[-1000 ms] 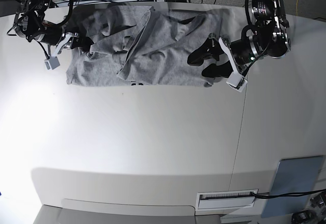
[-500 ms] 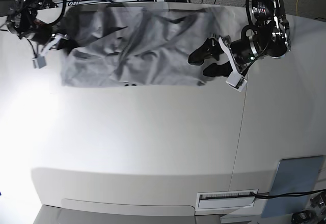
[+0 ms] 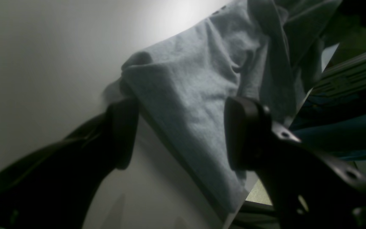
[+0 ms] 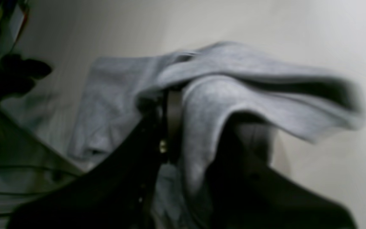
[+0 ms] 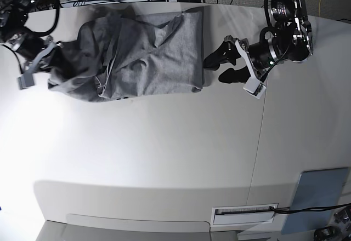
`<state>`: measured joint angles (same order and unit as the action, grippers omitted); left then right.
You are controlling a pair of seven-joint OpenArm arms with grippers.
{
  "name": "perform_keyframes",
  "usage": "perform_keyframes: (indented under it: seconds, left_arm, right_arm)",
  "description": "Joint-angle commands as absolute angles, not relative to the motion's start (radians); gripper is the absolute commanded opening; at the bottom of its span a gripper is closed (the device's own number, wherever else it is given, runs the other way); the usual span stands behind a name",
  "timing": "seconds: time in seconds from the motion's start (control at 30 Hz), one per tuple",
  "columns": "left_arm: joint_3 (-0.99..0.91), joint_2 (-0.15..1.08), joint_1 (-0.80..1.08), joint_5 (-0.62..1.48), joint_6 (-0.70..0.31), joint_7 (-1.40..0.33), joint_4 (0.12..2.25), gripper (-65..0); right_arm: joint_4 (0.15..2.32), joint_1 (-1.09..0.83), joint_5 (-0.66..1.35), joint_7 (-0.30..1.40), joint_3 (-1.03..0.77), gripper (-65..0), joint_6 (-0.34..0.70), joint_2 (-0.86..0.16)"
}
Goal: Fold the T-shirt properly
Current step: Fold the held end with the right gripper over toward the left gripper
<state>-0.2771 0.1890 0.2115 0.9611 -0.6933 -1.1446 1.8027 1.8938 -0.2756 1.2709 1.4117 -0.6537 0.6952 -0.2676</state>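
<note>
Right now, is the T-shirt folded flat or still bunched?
Bunched: the T-shirt lies rumpled with loose overlapping folds, and one end is lifted in the shut right hand.

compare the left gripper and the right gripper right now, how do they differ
The left gripper stands wide open and holds nothing; the right gripper is shut on the T-shirt. The left gripper sits just past the shirt's edge, while the right gripper is wrapped in a bunched, lifted fold at the opposite end. Both have dark fingers and sit at the shirt's ends.
</note>
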Motion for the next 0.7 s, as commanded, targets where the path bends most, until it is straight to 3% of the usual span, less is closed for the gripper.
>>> perform_keyframes:
  seconds: [0.0, 0.17, 0.4, 0.67]
  left_arm:
    - [-0.28, 0.194, 0.208, 0.976, -0.698, -1.126, 1.819, -24.0]
    - [-0.28, 0.194, 0.249, 0.934, -0.698, -1.092, 1.819, -24.0]
    - [-0.28, 0.199, 0.323, 0.934, -0.698, -1.074, 1.819, -24.0]
    - [-0.28, 0.199, 0.387, 0.822, -0.698, -1.074, 1.819, -24.0]
  right_arm:
    - [1.953, -0.285, 1.282, 1.396, -0.626, -65.0, 0.698, -0.261]
    - [2.146, -0.305, 1.056, 1.297, -0.39, -65.0, 0.698, -0.158]
    - [2.153, -0.297, 0.813, 1.173, -0.045, -65.0, 0.669, -0.06]
    - [2.151, -0.282, 0.624, 1.102, 0.136, -65.0, 0.63, 0.031]
